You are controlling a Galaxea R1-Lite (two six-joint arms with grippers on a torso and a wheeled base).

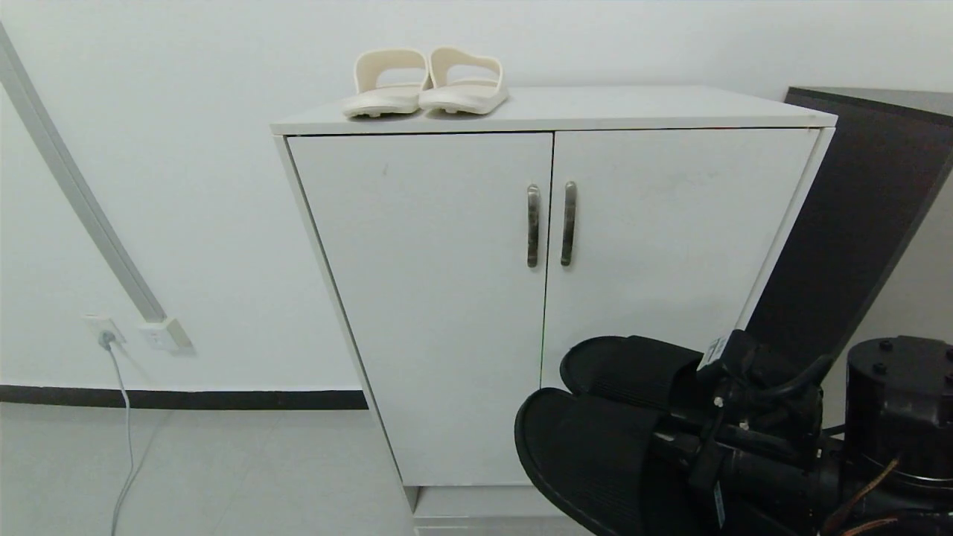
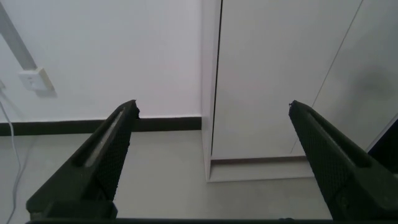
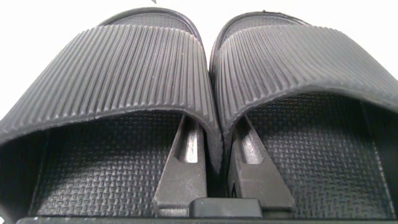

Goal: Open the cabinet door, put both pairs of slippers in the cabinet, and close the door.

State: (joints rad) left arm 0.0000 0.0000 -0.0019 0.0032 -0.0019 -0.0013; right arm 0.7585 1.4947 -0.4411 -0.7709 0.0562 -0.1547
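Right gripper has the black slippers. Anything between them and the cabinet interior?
Yes: both cabinet doors are shut, handles side by side at the middle seam. The right gripper holds the black slippers in front of the right door. The left gripper is open and empty, so it could probably pull a handle.

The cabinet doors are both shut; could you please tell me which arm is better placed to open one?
Left, probably. The left gripper is open and empty, facing the cabinet, while the right gripper is shut on the black slippers.
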